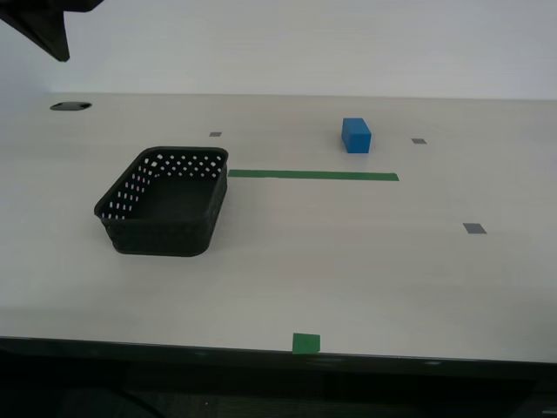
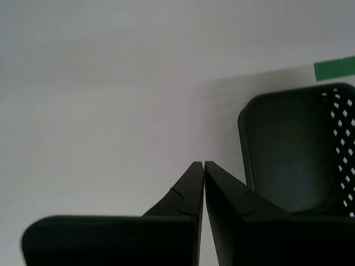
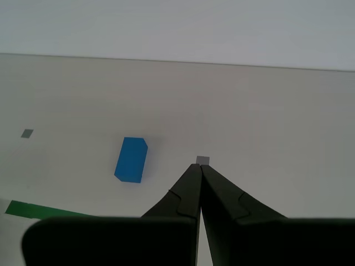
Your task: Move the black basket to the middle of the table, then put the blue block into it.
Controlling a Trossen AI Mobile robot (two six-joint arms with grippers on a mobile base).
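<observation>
Overhead, both of my arms hung above the table (image 1: 365, 279) with nothing in their jaws. My first gripper (image 3: 198, 166) was clenched, its fingertips pressed together over bare tabletop, looking down on the blue block (image 3: 131, 159) just beside it and a small grey square mark (image 3: 203, 160) at its tips. My second gripper (image 2: 201, 164) was likewise pinched closed and empty, poised over the pale surface with the black basket (image 2: 294, 149) close alongside. In the exterior view the black basket (image 1: 165, 202) sat toward that view's left, its far corner near the end of the green tape strip (image 1: 313, 175), while the blue block (image 1: 356, 135) stood beyond the strip toward the right, well apart from the basket. A green square (image 1: 305, 343) marked the near edge. A dark arm part (image 1: 43, 24) showed in the upper left corner.
</observation>
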